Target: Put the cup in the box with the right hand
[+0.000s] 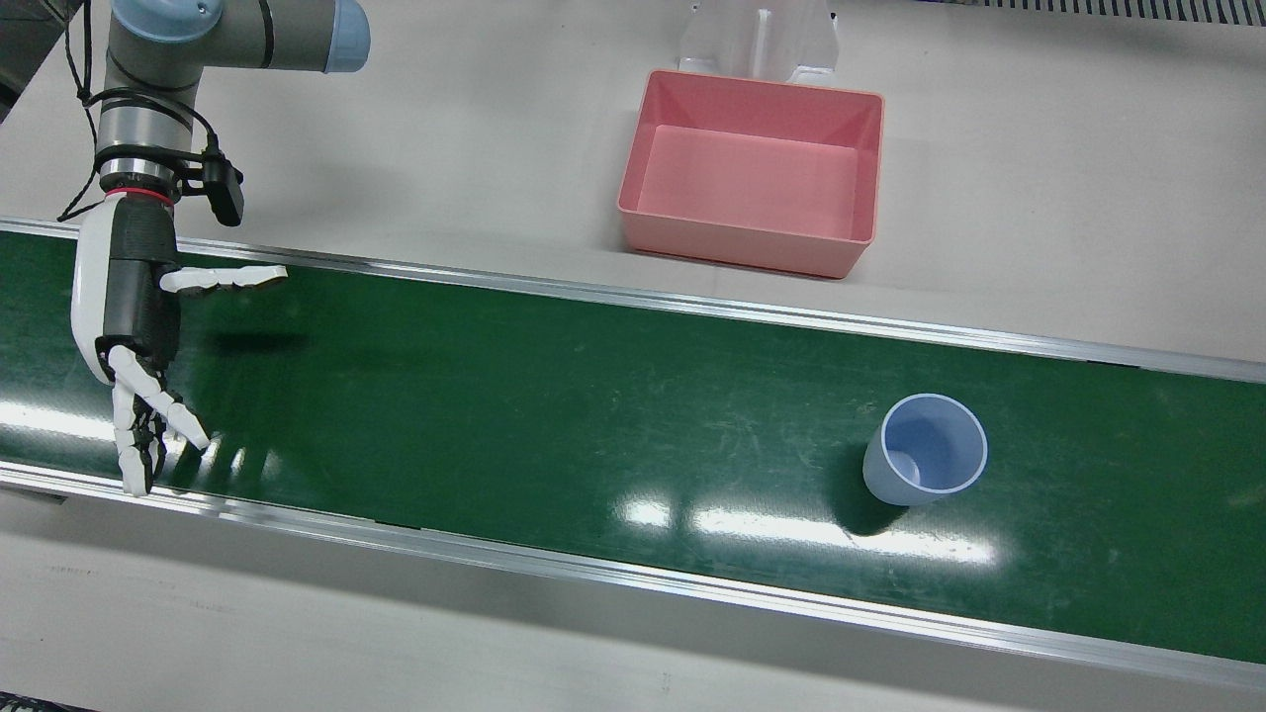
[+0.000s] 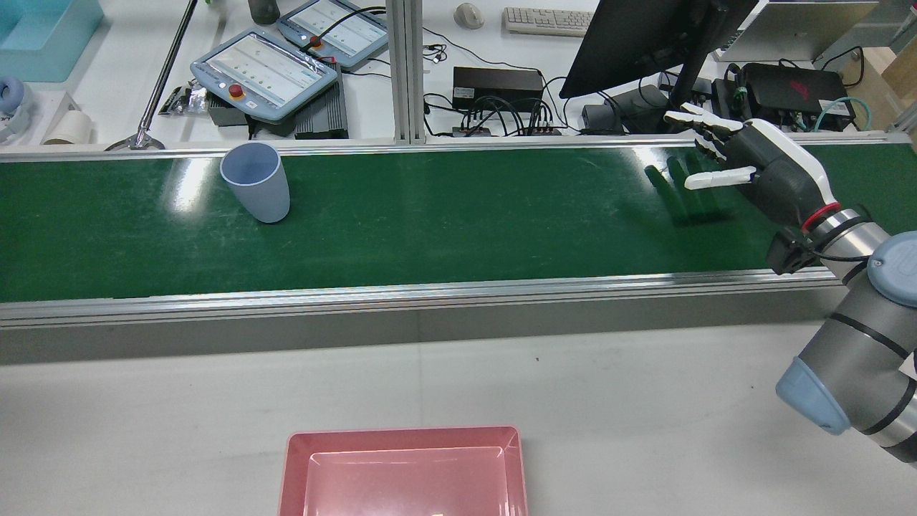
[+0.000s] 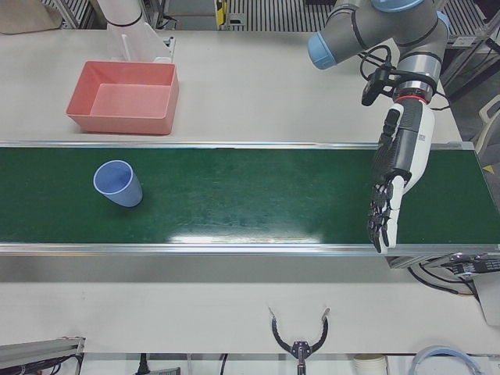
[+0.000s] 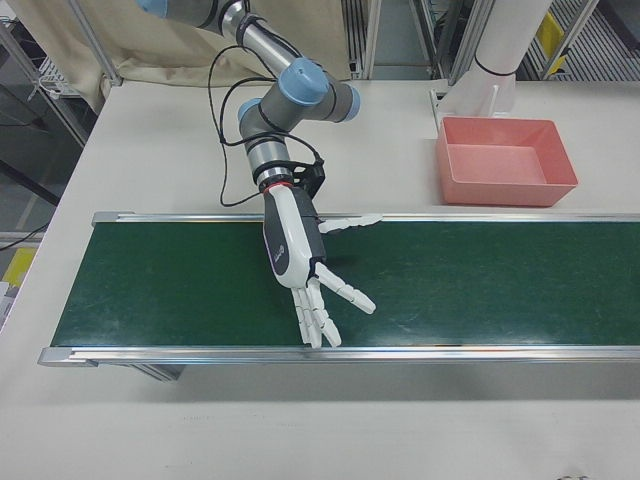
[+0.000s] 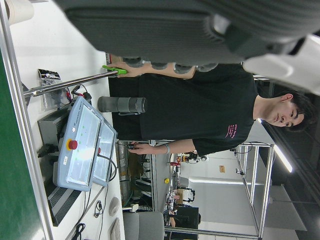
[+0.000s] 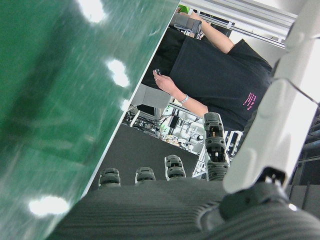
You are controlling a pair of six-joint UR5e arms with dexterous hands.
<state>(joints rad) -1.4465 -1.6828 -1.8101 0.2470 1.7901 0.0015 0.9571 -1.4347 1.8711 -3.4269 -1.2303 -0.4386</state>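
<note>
A light blue cup [image 1: 925, 450] stands upright on the green belt [image 1: 554, 396]; it also shows in the rear view [image 2: 256, 183] and the left-front view [image 3: 117, 183]. The pink box [image 1: 742, 247] sits on the white table beside the belt, and shows in the rear view [image 2: 401, 437], left-front view [image 3: 121, 123] and right-front view [image 4: 505, 190]. My right hand [image 1: 138, 326] [image 2: 759, 175] [image 4: 300, 260] is open and empty, fingers spread over the belt, far from the cup. My left hand [image 3: 398, 172] is open and empty over the belt's other end. The right-front view shows no cup.
Metal rails [image 1: 633, 583] edge the belt on both sides. A white pedestal [image 1: 762, 40] stands just behind the box. Teach pendants [image 2: 265, 68], a monitor [image 2: 645, 36] and cables lie beyond the belt's far rail. A person [image 5: 210, 115] stands there.
</note>
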